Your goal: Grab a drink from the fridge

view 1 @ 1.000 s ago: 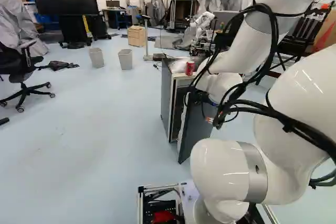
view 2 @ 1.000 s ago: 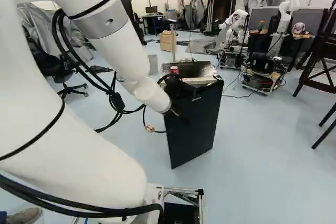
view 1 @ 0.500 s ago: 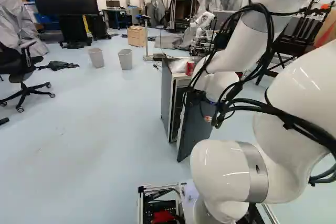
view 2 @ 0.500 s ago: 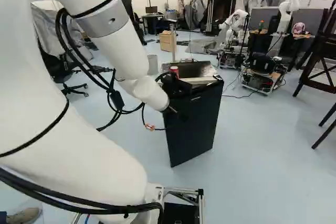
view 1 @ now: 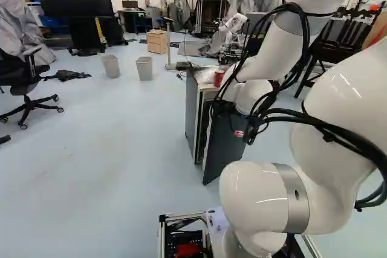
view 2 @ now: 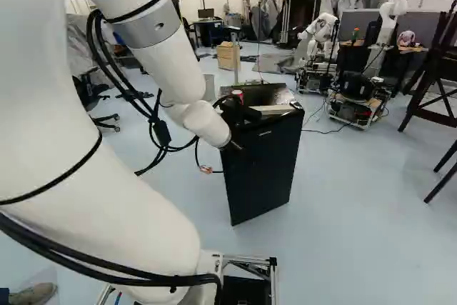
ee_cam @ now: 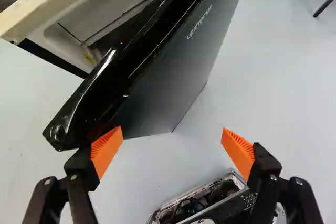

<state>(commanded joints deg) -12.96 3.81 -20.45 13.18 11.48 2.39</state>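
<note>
As the arm slopes down to the fridge door, its gripper stands released, fingers wide apart.

Base views behind arm, wrist view near door

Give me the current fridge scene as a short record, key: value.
fridge: grey body, ahead of the base
door: black, partly open
interior: white lining partly visible; full contents cannot be told
can: red, on top of the fridge, outside it
gripper: open, nothing held
nearest finger: one orange pad at the door's free edge; contact cannot be told
task status: no drink in the gripper
likely next: widening the door opening, judging by that finger's position
</note>
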